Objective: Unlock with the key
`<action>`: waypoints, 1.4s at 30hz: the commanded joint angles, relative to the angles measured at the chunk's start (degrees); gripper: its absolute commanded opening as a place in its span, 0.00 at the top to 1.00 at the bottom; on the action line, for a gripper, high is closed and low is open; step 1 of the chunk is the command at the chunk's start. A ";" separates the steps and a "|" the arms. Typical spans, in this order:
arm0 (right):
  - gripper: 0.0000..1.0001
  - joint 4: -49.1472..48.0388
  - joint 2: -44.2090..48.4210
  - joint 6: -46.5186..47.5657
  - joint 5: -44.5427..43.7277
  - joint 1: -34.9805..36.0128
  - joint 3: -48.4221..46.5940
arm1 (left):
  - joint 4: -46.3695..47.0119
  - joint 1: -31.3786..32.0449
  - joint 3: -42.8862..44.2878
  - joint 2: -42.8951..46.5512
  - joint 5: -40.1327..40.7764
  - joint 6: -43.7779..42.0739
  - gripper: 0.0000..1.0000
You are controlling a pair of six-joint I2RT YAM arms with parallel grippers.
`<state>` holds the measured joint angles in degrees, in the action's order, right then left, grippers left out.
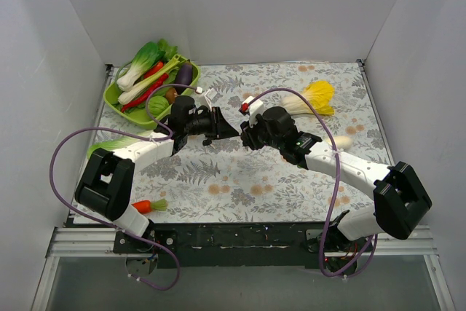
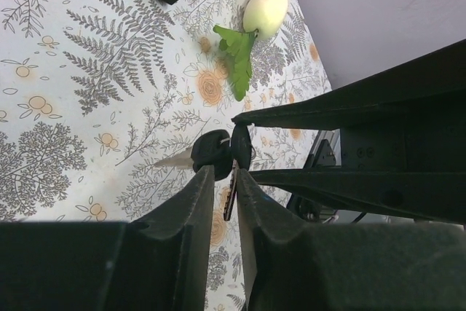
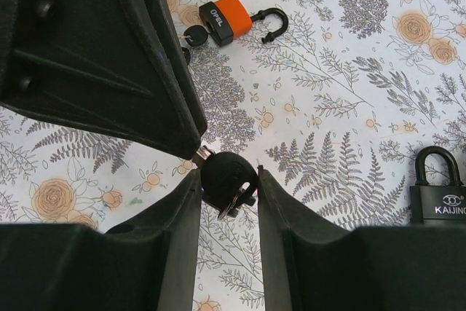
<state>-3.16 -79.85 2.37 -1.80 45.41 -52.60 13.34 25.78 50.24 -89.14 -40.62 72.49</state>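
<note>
White walls box in a fern-printed tabletop (image 1: 240, 180). At its centre the two grippers meet tip to tip, clear of the cloth. The right gripper (image 3: 228, 180) pinches the black head of the keys (image 2: 211, 152). The left gripper (image 2: 224, 180) has its jaws narrow, with one thin key of the bunch between them; I cannot tell whether they touch it. In the right wrist view, the black padlock (image 3: 438, 198), shackle closed, lies at 4 o'clock and the orange padlock (image 3: 227, 22), shackle open, at 12. A vegetable tray (image 1: 111, 97) sits at the tabletop's 10 o'clock.
</note>
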 commanded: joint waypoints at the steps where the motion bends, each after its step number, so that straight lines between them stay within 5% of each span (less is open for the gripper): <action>1: 0.94 -2.82 1.46 -0.17 -1.18 0.30 0.22 | 0.37 0.15 0.91 0.82 -1.65 -0.16 0.85; 3: 0.94 -2.91 1.37 -0.52 -1.62 0.30 0.22 | 0.37 0.15 1.18 0.55 -2.35 -0.15 1.00; 7: 0.89 -3.52 1.28 -1.49 -1.45 0.30 0.56 | -0.77 0.15 1.79 0.37 -2.71 -1.38 1.00; 14: 0.55 -4.23 3.12 -1.49 -0.31 0.21 1.18 | -3.76 0.15 3.11 1.78 -2.88 -6.04 1.00; 20: 0.42 -3.61 8.64 -1.58 8.19 -4.35 3.02 | -10.00 0.06 5.57 2.66 -3.41 -12.98 1.00; 25: 0.41 -5.28 11.91 -6.66 34.34 -16.74 4.52 | -12.99 0.06 6.71 3.80 -8.59 -18.51 1.00; 31: 0.40 -3.18 11.48 -7.64 49.67 -18.95 2.68 | -18.08 0.15 8.12 4.59 -19.58 -23.70 1.00; 42: 0.48 5.18 4.71 -5.10 56.03 -14.04 0.66 | -22.66 0.15 9.26 4.86 -21.52 -28.10 1.00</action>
<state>0.21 -74.41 -3.90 49.95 29.67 -49.08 -7.42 25.98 57.41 -87.15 -59.79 47.09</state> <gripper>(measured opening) 0.532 0.018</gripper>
